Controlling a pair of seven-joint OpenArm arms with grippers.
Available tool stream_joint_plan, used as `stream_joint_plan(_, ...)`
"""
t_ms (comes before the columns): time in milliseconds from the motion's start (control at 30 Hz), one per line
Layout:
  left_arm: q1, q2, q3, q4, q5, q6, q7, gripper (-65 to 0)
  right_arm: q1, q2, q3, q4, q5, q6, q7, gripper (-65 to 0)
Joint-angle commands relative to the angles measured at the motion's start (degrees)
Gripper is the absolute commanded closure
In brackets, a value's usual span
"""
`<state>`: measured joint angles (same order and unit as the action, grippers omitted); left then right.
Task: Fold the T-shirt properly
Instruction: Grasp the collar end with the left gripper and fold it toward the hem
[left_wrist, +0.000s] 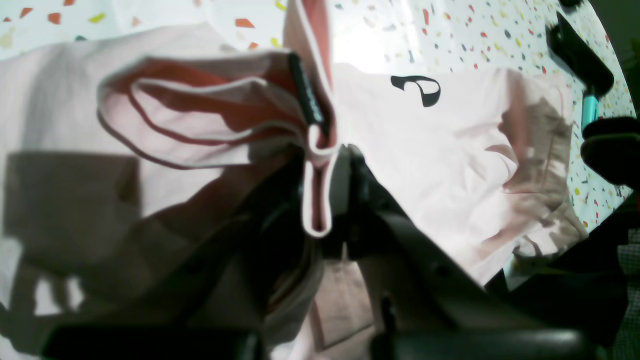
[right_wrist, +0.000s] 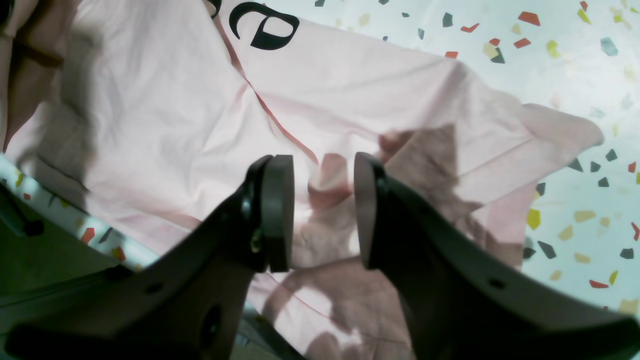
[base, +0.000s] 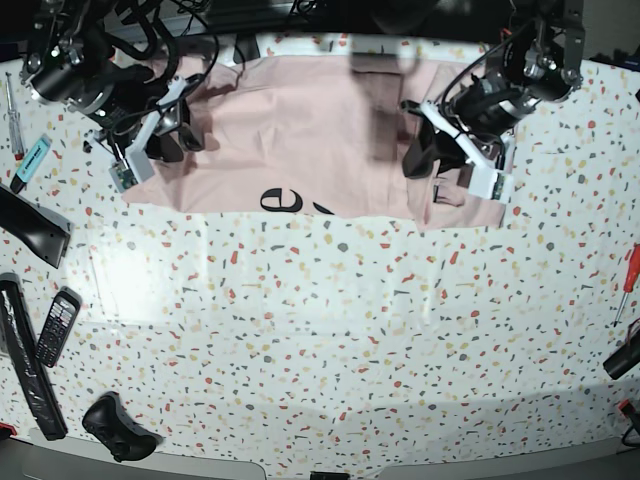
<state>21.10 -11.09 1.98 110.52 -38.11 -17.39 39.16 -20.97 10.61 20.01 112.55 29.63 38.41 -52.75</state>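
Observation:
The pale pink T-shirt lies spread across the far middle of the speckled table, with black lettering near its front edge. My left gripper is at the shirt's right side. In the left wrist view it is shut on a folded hem of the shirt, and the cloth hangs in loose loops around it. My right gripper is over the shirt's left side. In the right wrist view it is open, its pads apart well above wrinkled cloth.
At the table's left are a teal marker, a black flat object, a phone, a long black bar and a black controller. A red screwdriver lies at the right edge.

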Motion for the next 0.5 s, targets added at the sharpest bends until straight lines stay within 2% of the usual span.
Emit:
stream_joint_plan(0, -0.33, -0.02, 0.04, 0.66, -0.72, -0.35, -1.14, 0.0, 0.17, 0.48, 0.28, 1.14, 1.07, 0.42, 1.11, -19.1)
stream_joint_plan(100, -0.33, -0.02, 0.07, 0.61, -0.98, -0.39, -1.55, -0.5, 0.17, 0.48, 0.28, 1.14, 1.11, 0.42, 1.2, -19.1)
stream_joint_plan(167, -0.33, -0.04, 0.13, 0.61, -1.77, -1.64, -3.89, -17.0, 0.17, 0.48, 0.28, 1.14, 1.14, 0.42, 1.33, -19.1)
stream_joint_plan(200, -0.33, -0.02, 0.13, 0.61, -2.89, -3.06, -5.4, -22.9, 0.17, 0.48, 0.28, 1.14, 1.27, 0.42, 1.33, -19.1)
stream_joint_plan(233, -0.46, -0.04, 0.13, 0.61, -4.33, -5.11, -6.49, -24.9, 0.17, 0.5, 0.28, 1.14, 1.81, 0.42, 1.31, -19.1)
stream_joint_plan(333, -1.55, -0.04, 0.11, 0.63, -8.76, -12.39, -5.44, -24.9, 0.17, 0.48, 0.28, 1.11, 3.02, 0.42, 1.33, -19.1)
stream_joint_plan(367, -2.08, -0.07, 0.11, 0.72, -9.22, -13.57, -4.15, -24.9, 0.2, 0.5, 0.28, 1.14, 3.26, 0.42, 1.33, -19.1)
stream_joint_plan(467, -3.32, -0.11, -0.74, 0.96, -8.02, -13.75, 0.7, -24.9, 0.17, 0.5, 0.28, 1.14, 3.61, 0.42, 1.29, -19.1)
